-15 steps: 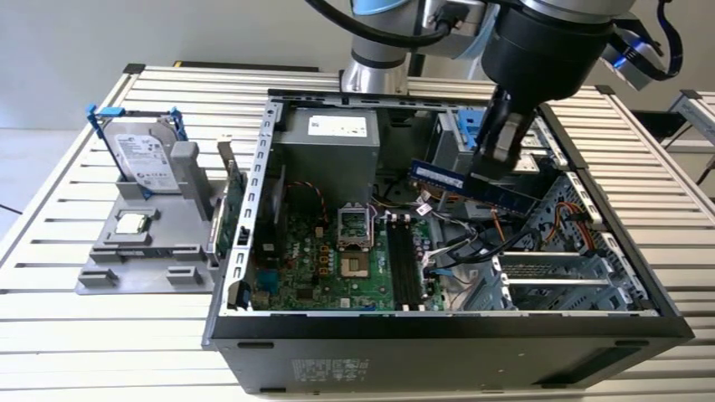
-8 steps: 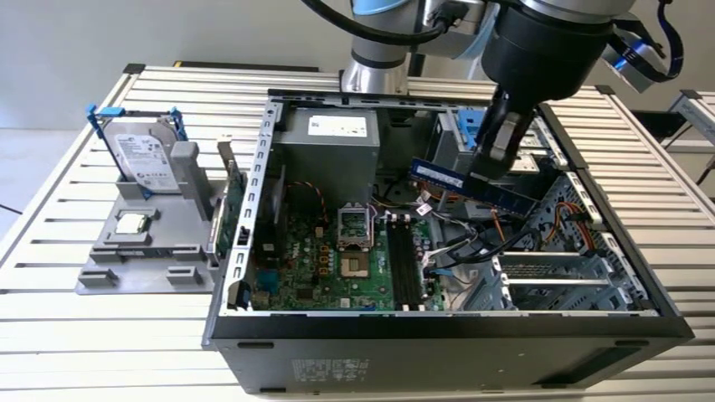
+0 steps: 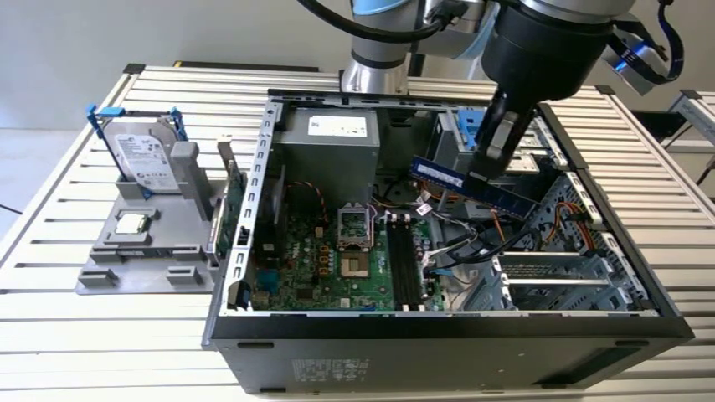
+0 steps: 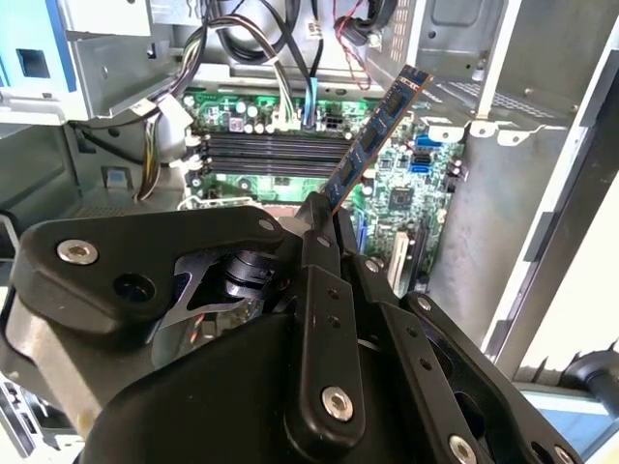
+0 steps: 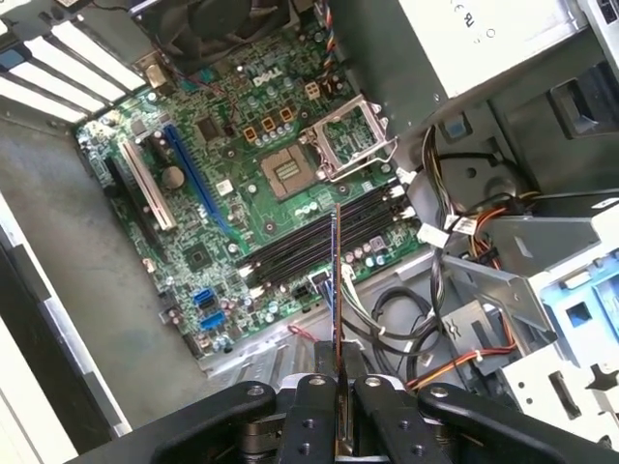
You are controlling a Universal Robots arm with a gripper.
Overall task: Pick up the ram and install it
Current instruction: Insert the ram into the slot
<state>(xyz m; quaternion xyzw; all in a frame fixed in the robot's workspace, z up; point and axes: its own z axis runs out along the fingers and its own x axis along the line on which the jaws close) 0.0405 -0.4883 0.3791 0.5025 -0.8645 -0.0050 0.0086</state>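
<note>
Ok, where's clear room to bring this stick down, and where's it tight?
Free: the empty long black memory slots, beside the silver processor socket. Crowded: loose cables on the exterior view's right of them. The gripper holds the dark blue-green ram above.

Slatted table bears computer case, grey fixture
</note>
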